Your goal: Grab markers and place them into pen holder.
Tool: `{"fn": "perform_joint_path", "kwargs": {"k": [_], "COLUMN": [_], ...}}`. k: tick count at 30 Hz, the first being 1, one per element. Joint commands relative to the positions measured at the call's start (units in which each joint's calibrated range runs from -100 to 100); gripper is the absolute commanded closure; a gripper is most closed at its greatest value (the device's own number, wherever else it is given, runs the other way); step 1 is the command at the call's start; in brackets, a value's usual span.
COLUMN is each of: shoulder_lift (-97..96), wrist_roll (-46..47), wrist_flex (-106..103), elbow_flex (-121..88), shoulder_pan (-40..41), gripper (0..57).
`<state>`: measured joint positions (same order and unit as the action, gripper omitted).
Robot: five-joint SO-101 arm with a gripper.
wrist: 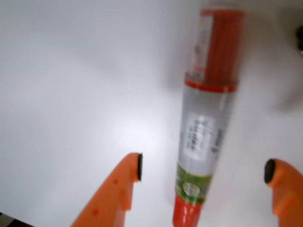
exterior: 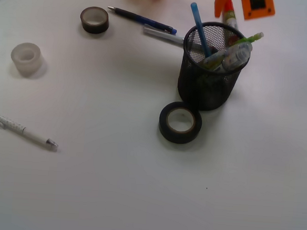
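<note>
Wrist view: I see the gripper [wrist: 202, 171] spread wide, its two orange fingers [wrist: 119, 189] low in the picture, one to each side of the red-capped marker [wrist: 207, 118]. That marker lies on the white table [wrist: 71, 71] between the fingers, touching neither, its red cap pointing away from the camera; the picture is somewhat blurred.

Front view, near to far: a white pen [exterior: 20, 129] lies at the left edge. A black tape roll [exterior: 180, 122] rests flat just in front of the pen holder [exterior: 209, 71], about touching its base. A clear tape roll [exterior: 26, 59] sits well to the left. The pen holder stands upright and contains two markers [exterior: 229, 56] leaning toward its right rim, plus a thin light-blue stick [exterior: 200, 29] leaning left. Behind the holder lie a silver pen [exterior: 164, 36] and a dark blue pen [exterior: 141, 19], with a smaller dark tape roll [exterior: 94, 20] beyond at left. At the top edge I see the red-capped marker [exterior: 230, 14] beside orange parts of the arm [exterior: 257, 5].
</note>
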<state>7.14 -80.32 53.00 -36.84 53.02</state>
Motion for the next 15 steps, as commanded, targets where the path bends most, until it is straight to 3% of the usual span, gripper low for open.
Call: {"fn": "perform_joint_path", "kwargs": {"k": [1,15], "shoulder_lift": [-6.08,-11.86], "wrist_roll": [0.00,0.10], "wrist_flex": [-9.78,-14.51], "elbow_flex": [-0.03,-2.75], "shoulder_pan": [0.26,-2.14], "gripper": [28.6,29.3]}}
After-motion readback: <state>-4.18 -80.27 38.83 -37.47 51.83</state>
